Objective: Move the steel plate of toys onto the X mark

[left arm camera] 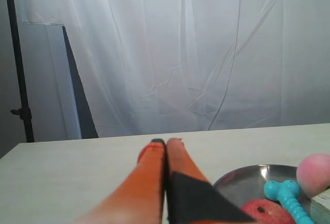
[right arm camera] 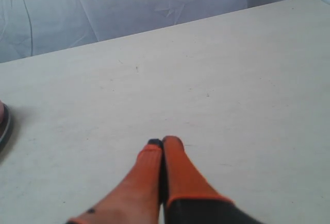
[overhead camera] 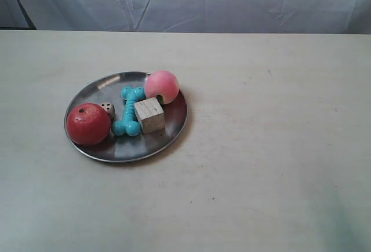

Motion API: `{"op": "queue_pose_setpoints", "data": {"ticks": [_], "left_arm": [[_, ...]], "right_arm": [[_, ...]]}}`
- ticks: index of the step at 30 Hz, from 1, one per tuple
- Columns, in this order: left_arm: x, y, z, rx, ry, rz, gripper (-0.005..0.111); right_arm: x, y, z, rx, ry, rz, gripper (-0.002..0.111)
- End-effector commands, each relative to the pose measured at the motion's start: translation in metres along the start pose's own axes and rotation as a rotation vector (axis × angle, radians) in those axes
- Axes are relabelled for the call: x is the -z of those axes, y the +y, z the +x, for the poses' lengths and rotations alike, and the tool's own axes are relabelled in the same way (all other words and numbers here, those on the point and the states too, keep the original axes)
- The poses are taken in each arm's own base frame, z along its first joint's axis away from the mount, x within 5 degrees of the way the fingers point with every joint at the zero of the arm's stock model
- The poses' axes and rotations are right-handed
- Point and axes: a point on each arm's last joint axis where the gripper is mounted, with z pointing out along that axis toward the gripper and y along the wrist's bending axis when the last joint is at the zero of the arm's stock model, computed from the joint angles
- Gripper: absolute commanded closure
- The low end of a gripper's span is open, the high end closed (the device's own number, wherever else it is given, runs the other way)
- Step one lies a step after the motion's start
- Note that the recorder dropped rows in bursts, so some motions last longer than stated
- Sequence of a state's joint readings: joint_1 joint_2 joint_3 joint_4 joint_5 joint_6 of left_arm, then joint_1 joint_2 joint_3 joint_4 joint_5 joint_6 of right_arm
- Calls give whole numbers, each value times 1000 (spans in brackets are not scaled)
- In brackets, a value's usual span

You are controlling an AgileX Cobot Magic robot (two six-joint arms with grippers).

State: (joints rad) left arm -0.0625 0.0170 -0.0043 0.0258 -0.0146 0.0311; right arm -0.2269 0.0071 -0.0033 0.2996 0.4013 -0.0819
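Steel plate (overhead camera: 95,88) whole exterior only (wrist fingers (left arm camera: 148,170) together)

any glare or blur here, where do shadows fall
Exterior view: soft even light, faint shadow hugging the steel plate on the view's right. Left wrist view: one bright glint inside the plate; the left gripper looks soft up close. Right wrist view: no glare, the right gripper equally soft.

The plate (overhead camera: 98,87) is shiny grey metal; the cube (overhead camera: 149,114) pale, grainy wood; the bone (overhead camera: 130,112) glossy turquoise plastic; the counter (overhead camera: 272,148) matt cream; wrinkled white cloth (overhead camera: 203,0) behind.
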Motion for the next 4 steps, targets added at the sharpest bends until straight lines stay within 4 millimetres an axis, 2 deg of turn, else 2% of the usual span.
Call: {"op": "queue_pose_setpoints", "data": {"ticks": [1,4], "left_arm": [[1,0,0,0,-10,-1,107],[1,0,0,0,-10,-1,107]], "right_arm": [[0,0,0,3,-11,3,108],[0,0,0,3,-11,3,108]]}}
